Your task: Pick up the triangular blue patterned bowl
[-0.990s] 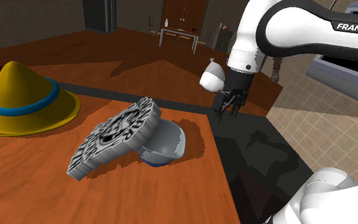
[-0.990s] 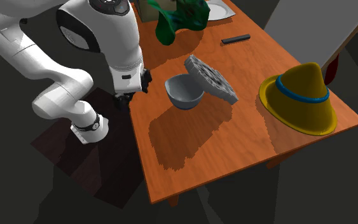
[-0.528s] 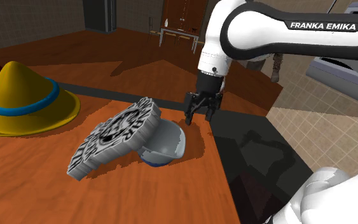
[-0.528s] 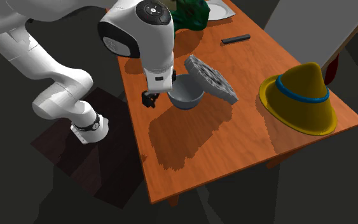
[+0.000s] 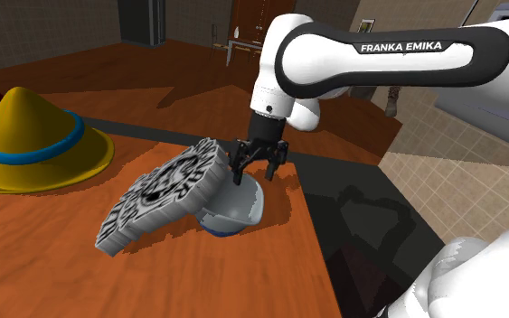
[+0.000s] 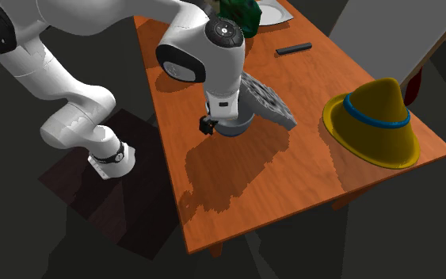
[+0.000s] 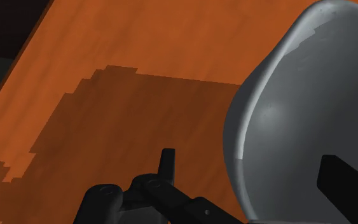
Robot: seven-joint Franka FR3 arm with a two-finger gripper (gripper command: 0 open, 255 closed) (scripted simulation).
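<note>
The bowl (image 5: 236, 208) is grey-white with a blue foot and rests on the wooden table (image 5: 53, 271) near its edge. A grey patterned slab (image 5: 164, 192) leans on the bowl's side towards the shoulder view's left. My gripper (image 5: 256, 168) hangs open just above the bowl's near rim. In the wrist view the bowl (image 7: 292, 121) has one finger (image 7: 166, 164) outside over the table and the other finger (image 7: 337, 178) over its inside, neither touching it. From the second exterior view the arm covers most of the bowl (image 6: 235, 127).
A yellow hat (image 5: 33, 140) with a blue band sits at the shoulder view's left. At the table's far end in the second exterior view are a green object (image 6: 241, 17), a plate (image 6: 273, 13) and a black bar (image 6: 294, 48). The table edge (image 5: 311, 226) runs close beside the bowl.
The arm has swung in from beyond the table's edge to over the bowl's rim. The fingers stay open. The bowl and slab have not moved.
</note>
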